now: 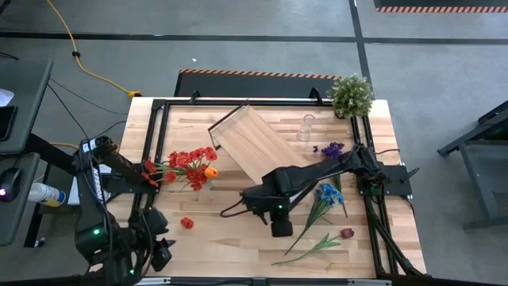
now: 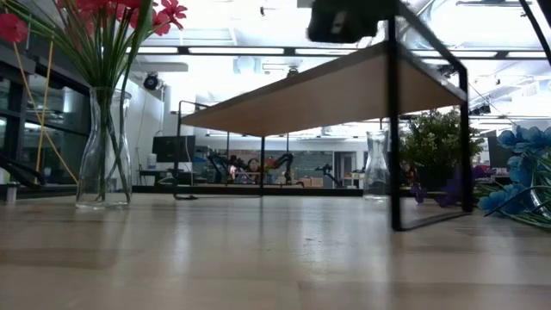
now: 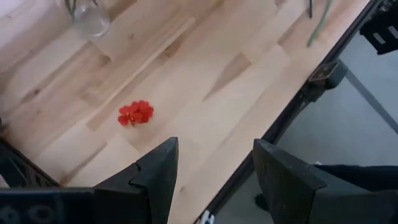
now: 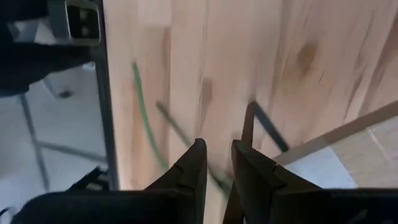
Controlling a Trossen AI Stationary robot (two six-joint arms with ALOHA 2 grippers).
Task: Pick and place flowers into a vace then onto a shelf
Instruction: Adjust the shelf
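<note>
left end effector (image 3: 211,177): hangs over the counter's near left corner, fingers parted with nothing between them, released; a loose red bloom (image 3: 135,113) lies on the wood just ahead of it
right end effector (image 4: 217,171): above the counter's near middle, fingers drawn close with only a narrow gap; whether they pinch anything, I cannot tell; a thin green stem (image 4: 144,118) lies on the wood beyond the fingers
right arm (image 1: 317,176): reaches from the right edge across toward the middle, ending just beside the shelf's near end
shelf (image 1: 250,143): light-wood board on a black frame, standing skewed near the middle of the counter toward the far edge; in the low view its top sits raised on thin black legs
vase with flowers (image 2: 103,146): clear glass, upright near the left edge, holding red and orange blooms (image 1: 190,163) on green stems
empty vase (image 1: 305,127): clear glass, upright near the far edge, between the shelf and the potted plant
loose flowers: blue (image 1: 328,195) near the right edge, purple (image 1: 332,148) farther back on the same side, dark red (image 1: 346,233) toward the near right corner, all lying flat
potted plant (image 1: 351,95): bushy pale green, at the far right corner
counter (image 1: 230,246): light wood planks with a black rail along the sides
</note>
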